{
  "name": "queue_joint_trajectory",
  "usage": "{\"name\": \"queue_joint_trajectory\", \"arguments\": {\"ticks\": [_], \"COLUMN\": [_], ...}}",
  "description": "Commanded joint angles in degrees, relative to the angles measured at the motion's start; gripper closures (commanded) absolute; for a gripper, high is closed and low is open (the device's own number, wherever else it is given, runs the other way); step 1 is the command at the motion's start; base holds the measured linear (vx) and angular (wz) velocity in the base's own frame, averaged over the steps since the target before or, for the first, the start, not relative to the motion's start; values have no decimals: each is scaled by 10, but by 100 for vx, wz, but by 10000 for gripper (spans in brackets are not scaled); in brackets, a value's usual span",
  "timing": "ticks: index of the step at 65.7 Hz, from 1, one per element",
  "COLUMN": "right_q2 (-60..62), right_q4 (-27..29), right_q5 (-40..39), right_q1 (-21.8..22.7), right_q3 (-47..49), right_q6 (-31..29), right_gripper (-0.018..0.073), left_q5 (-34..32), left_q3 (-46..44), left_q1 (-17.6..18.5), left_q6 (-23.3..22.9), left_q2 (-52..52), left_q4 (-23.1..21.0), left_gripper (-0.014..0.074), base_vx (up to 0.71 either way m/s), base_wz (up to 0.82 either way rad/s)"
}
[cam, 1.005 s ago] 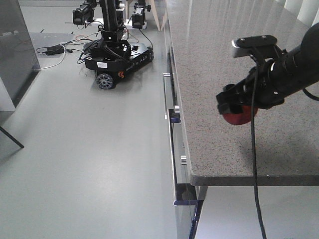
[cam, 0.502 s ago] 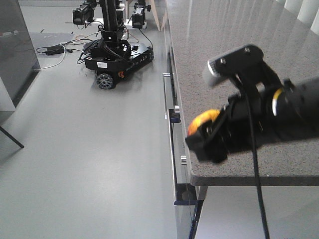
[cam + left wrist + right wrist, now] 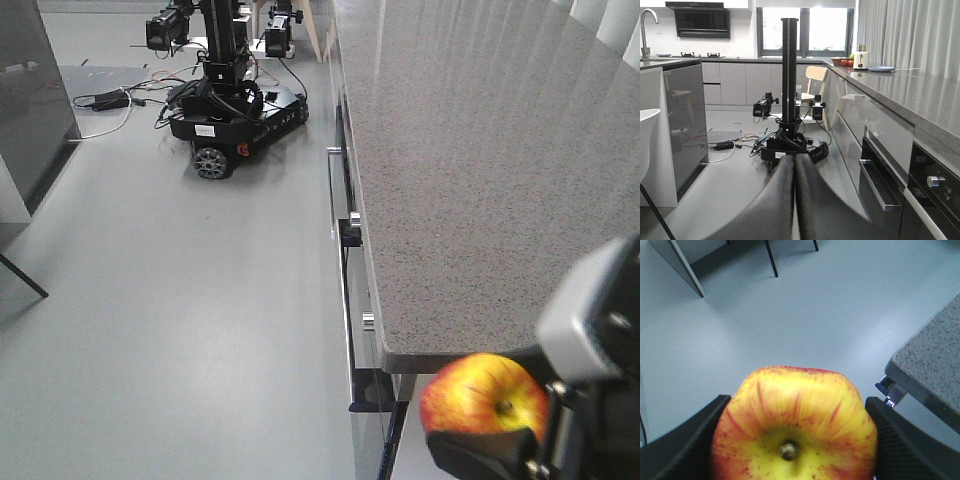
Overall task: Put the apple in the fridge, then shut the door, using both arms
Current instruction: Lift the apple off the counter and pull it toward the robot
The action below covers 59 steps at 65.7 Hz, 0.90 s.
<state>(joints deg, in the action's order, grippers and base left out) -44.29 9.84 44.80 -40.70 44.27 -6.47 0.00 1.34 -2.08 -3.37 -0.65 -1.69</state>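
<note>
The apple (image 3: 485, 392), red with a yellow top and a short brown stem, hangs past the front edge of the counter at the bottom right of the front view. My right gripper (image 3: 492, 432) is shut on it. In the right wrist view the apple (image 3: 795, 415) fills the lower middle, stem towards the camera, with black fingers (image 3: 687, 442) pressed on both sides. My left gripper (image 3: 793, 187) is shut, its pads together with nothing between them, pointing along the floor. A dark grey panel (image 3: 30, 90) stands at the far left; I cannot tell whether it is the door.
A speckled grey countertop (image 3: 480, 150) runs along the right, with drawers and metal handles (image 3: 345, 230) below its edge. Another black wheeled robot base with cables (image 3: 235, 120) stands on the grey floor ahead. Thin black legs (image 3: 771, 259) stand on the floor below.
My right gripper has carried the apple from above the countertop slightly up and out past the counter's front edge, much nearer the front camera. The apple's yellow top now faces up.
</note>
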Motion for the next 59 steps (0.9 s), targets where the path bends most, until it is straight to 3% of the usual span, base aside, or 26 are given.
{"name": "queue_joint_trajectory", "arguments": {"ticks": [1, 18, 59], "right_q2": [40, 110, 114], "right_q4": [8, 9, 8], "right_q5": [-34, -12, -2], "right_q1": [0, 0, 0], "right_q3": [-9, -40, -40], "right_q6": [-3, -3, -3], "right_gripper": [376, 376, 376], "left_q5": [-42, -42, -42], "left_q3": [17, 17, 17], "left_q1": [3, 3, 3], "left_q6": [-4, -4, -4], "left_q2": [-9, -9, -9], "left_q4": [-2, -2, -2], "left_gripper": [602, 602, 602], "base_vx": [0, 0, 0], "base_wz": [0, 0, 0]}}
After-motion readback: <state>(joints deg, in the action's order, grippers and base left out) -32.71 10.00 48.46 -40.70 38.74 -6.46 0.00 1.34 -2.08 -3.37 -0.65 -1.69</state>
